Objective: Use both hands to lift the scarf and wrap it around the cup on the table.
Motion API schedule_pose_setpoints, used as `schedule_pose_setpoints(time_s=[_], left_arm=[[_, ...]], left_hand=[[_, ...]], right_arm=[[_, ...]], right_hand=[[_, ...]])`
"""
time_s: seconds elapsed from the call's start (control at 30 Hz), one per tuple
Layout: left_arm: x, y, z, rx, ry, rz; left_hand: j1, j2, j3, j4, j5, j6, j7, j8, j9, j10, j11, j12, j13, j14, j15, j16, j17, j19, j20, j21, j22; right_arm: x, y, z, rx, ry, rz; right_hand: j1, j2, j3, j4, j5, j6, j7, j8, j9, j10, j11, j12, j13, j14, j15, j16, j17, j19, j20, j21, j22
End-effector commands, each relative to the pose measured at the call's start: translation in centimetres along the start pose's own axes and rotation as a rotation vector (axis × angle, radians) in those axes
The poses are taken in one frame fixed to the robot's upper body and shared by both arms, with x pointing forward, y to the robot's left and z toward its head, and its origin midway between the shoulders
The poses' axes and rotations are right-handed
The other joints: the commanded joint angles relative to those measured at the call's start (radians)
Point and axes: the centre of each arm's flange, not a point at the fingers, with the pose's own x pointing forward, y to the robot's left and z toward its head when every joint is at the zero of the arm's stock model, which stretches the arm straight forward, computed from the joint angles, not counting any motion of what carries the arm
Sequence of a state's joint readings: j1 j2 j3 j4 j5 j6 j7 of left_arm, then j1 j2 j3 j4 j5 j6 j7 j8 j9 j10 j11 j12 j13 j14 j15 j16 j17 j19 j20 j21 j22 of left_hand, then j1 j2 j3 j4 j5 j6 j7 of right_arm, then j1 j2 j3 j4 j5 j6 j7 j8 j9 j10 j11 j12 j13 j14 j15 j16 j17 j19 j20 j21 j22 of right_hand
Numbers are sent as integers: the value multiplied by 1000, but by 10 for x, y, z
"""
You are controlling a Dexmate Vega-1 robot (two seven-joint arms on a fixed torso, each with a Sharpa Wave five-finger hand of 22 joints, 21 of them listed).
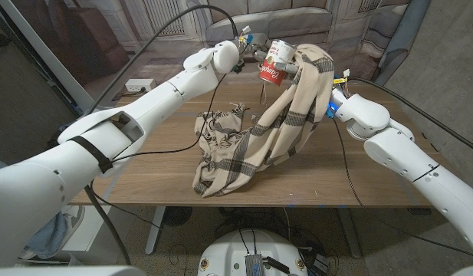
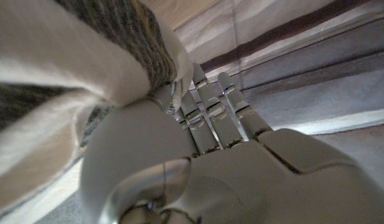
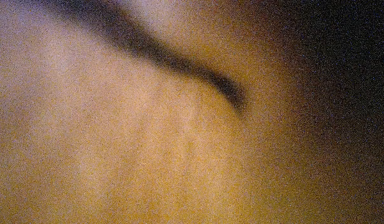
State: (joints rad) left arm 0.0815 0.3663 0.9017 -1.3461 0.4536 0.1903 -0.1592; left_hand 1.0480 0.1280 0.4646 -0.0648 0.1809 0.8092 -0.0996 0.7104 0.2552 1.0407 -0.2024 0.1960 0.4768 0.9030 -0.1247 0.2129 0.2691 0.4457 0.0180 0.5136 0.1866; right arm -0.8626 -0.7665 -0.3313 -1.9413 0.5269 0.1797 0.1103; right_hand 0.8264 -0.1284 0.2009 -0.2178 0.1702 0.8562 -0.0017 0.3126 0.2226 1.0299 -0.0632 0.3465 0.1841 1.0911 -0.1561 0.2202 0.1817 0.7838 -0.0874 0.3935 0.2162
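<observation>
A beige scarf [image 1: 286, 126] with dark stripes hangs from high at the back right down to a crumpled heap on the wooden table [image 1: 144, 165]. A red-and-white cup [image 1: 274, 61] printed like a soup can is tilted in the air against the scarf's upper end. My left hand [image 1: 244, 47] is right beside the cup; in the left wrist view the scarf lies against the side of the hand. The scarf is draped over my right hand and hides it past the wrist [image 1: 339, 103]. Blurred cloth [image 3: 179, 137] covers the right wrist view.
A small white box [image 1: 140, 83] lies at the table's back left. Black cables [image 1: 175, 146] cross the table beside the scarf heap. A printed backdrop with a sofa [image 1: 267, 19] stands close behind the table.
</observation>
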Motion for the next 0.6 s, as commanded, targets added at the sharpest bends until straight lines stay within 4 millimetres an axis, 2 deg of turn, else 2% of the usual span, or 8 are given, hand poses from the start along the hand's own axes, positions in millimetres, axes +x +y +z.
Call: schedule_pose_setpoints(time_s=[0.03,0.33,0.5,0.6], left_arm=[[-15,-62,13,-23,-94,-76],[-48,-82,46,-27,-221,-137],[-67,-90,54,-43,-248,-152],[-79,-94,56,-55,-251,-172]], left_hand=[[0,-1,21,5,3,15,7,5,-1,0,-5,3,0,11,-70,6,0,0,-1,1,2],[2,-6,27,-1,2,15,13,8,-5,8,-5,7,-3,29,-72,13,-7,13,-11,6,2],[2,-5,31,-2,2,15,19,14,2,17,-4,13,-1,36,-72,15,-10,17,-13,8,1],[7,1,40,-6,3,15,33,23,10,35,0,26,8,61,-71,25,-13,19,-13,9,1]], right_arm=[[9,-24,18,-12,-86,-134],[18,-48,20,-40,-74,-230],[22,-57,18,-66,-51,-261],[26,-62,17,-122,-27,-277]], right_hand=[[272,261,89,67,6,160,-156,2,0,144,-134,4,2,53,-78,1,3,14,-107,10,5],[275,262,90,66,6,163,-160,-1,0,145,-134,1,2,65,-80,4,5,20,-109,14,5],[275,261,89,67,6,164,-159,-1,0,145,-134,0,2,67,-79,4,5,22,-109,16,6],[275,261,89,67,5,164,-160,-2,0,145,-134,-1,2,69,-79,4,5,21,-109,16,6]])
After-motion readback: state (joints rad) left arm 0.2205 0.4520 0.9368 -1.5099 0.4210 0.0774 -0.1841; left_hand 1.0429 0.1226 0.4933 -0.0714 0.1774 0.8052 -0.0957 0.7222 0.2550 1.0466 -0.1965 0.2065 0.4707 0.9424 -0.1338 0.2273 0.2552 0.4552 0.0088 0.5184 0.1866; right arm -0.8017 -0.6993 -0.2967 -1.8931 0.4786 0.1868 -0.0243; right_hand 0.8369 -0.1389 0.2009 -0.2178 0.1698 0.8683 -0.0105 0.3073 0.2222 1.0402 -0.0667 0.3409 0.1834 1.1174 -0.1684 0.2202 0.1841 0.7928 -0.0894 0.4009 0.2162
